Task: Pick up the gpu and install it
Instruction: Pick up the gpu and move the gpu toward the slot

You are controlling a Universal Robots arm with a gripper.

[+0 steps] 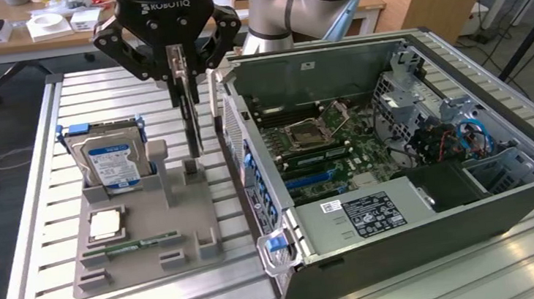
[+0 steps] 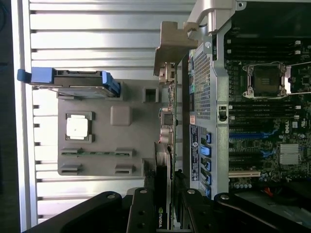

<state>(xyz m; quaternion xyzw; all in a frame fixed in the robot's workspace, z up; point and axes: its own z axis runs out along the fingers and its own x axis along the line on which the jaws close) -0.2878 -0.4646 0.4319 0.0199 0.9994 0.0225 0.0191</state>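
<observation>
In the exterior view, the tray [image 1: 191, 223] lies on the table [image 1: 45, 237], with the computer case [image 1: 433, 240] at its three o'clock. On the tray, the hard drive [image 1: 109, 161] stands at eleven o'clock, the processor [image 1: 106, 224] lies at nine and the memory stick [image 1: 139, 245] at six. The gpu [image 1: 188, 120] hangs on edge at one o'clock, in the gripper [image 1: 180, 64].

White capitals ROBOTIQ stand on the black body of the gripper [image 1: 180, 75], at the top of the exterior view. The gpu [image 2: 161, 213] bears a small green logo, lettering NVIDIA. Print on the blue label [image 1: 112, 166] of the hard drive [image 1: 99, 136] cannot be read
</observation>
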